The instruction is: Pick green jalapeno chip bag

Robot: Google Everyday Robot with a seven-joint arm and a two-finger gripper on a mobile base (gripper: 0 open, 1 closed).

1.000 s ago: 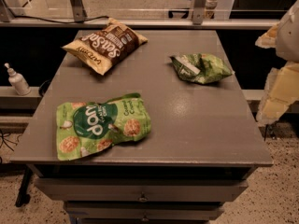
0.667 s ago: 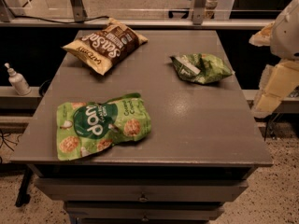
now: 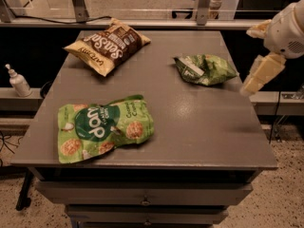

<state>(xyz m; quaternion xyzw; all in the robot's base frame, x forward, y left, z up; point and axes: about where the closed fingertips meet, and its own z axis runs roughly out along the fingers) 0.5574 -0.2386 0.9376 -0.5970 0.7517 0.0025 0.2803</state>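
The green jalapeno chip bag (image 3: 204, 69) is small, wrinkly and mottled green with a white label patch. It lies on the grey table (image 3: 199, 122) at the back right. My gripper (image 3: 247, 61) hangs at the table's right edge, just right of the bag and apart from it. It is open and empty, with one cream finger (image 3: 259, 30) above and the other finger (image 3: 260, 74) below. The white arm (image 3: 287, 27) comes in from the right.
A larger bright green bag with cracker pictures (image 3: 104, 127) lies at the front left. A brown and tan bag (image 3: 108, 45) lies at the back left. A white pump bottle (image 3: 18, 81) stands on a ledge to the left. Metal posts and a rail run behind the table.
My gripper and arm have moved a little to the left, closer to the table's right edge and the small green bag. The bags have not moved.
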